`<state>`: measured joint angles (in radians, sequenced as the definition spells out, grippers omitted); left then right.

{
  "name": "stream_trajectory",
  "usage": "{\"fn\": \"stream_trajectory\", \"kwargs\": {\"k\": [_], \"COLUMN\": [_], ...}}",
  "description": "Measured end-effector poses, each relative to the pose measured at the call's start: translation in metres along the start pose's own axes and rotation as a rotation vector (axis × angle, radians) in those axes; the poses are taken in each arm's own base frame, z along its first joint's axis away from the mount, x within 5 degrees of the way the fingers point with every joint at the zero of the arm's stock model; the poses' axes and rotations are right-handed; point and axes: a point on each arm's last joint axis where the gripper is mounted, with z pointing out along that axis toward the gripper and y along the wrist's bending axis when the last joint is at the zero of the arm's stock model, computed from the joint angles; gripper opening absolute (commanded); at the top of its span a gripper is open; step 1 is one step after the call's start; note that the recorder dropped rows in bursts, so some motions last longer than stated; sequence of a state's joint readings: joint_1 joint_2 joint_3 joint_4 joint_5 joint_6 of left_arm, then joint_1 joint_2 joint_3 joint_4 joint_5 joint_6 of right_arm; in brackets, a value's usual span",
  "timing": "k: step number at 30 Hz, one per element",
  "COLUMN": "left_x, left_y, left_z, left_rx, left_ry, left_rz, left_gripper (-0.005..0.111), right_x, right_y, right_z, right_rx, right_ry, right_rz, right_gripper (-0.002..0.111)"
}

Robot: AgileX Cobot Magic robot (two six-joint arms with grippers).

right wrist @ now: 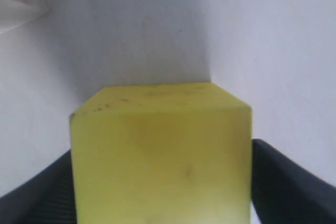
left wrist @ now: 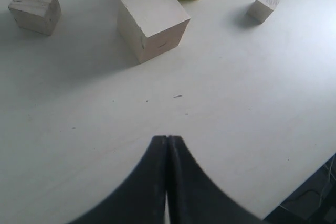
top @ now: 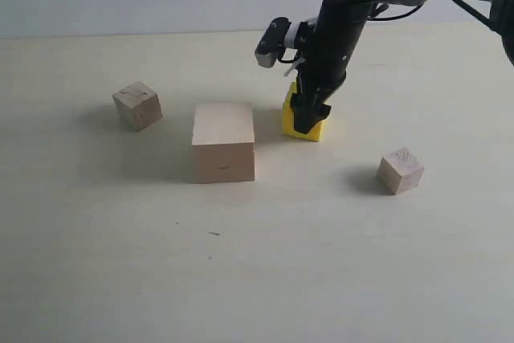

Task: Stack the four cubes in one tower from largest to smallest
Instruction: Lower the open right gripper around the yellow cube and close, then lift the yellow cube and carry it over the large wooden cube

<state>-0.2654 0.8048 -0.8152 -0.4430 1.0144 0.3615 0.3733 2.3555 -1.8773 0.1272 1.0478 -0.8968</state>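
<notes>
Item: yellow cube [top: 288, 118], being rested on the table [top: 321, 271] just beside the large pale cube [top: 223, 142]. It is being clasped on two sides by the right gripper [top: 309, 120]. The left gripper [left wrist: 167, 150] is being shown shut and empty, well apart. Hazard: if the cube is being pinched off-centre, it could be twisted or dropped in lifting, or the large cube nudged.

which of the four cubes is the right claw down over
The yellow cube: it sits between the fingers of the right claw. The big cube and the two small cubes are bare wood and stand clear of it.
</notes>
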Motion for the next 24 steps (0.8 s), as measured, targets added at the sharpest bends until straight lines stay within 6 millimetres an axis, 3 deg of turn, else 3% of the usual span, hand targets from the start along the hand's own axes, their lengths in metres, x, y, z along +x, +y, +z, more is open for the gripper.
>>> {"fn": "stream_trajectory", "kwargs": {"k": [5, 9, 12, 18, 24], "left_x": [0.0, 0.0, 0.0, 0.0, 0.002], "left_y": [0.0, 0.0, 0.0, 0.0, -0.001], "left_z": [0.0, 0.0, 0.0, 0.0, 0.0], "left_rx": [0.0, 0.0, 0.0, 0.001, 0.008], "left_ry": [0.0, 0.0, 0.0, 0.002, 0.021], "left_rz": [0.0, 0.0, 0.0, 0.0, 0.0], "left_gripper": [0.0, 0.0, 0.0, 0.0, 0.0], "right_x": [0.002, 0.005, 0.005, 0.0, -0.008], "right_y": [-0.001, 0.001, 0.003, 0.009, 0.03], "right_z": [0.0, -0.004, -0.019, -0.077, -0.135], "right_rx": [0.016, 0.001, 0.0, 0.06, 0.034], "right_ry": [0.026, 0.057, 0.062, -0.022, -0.169], "right_rz": [0.029, 0.069, 0.075, 0.075, 0.044], "right_gripper": [-0.001, 0.0, 0.0, 0.0, 0.0]}}
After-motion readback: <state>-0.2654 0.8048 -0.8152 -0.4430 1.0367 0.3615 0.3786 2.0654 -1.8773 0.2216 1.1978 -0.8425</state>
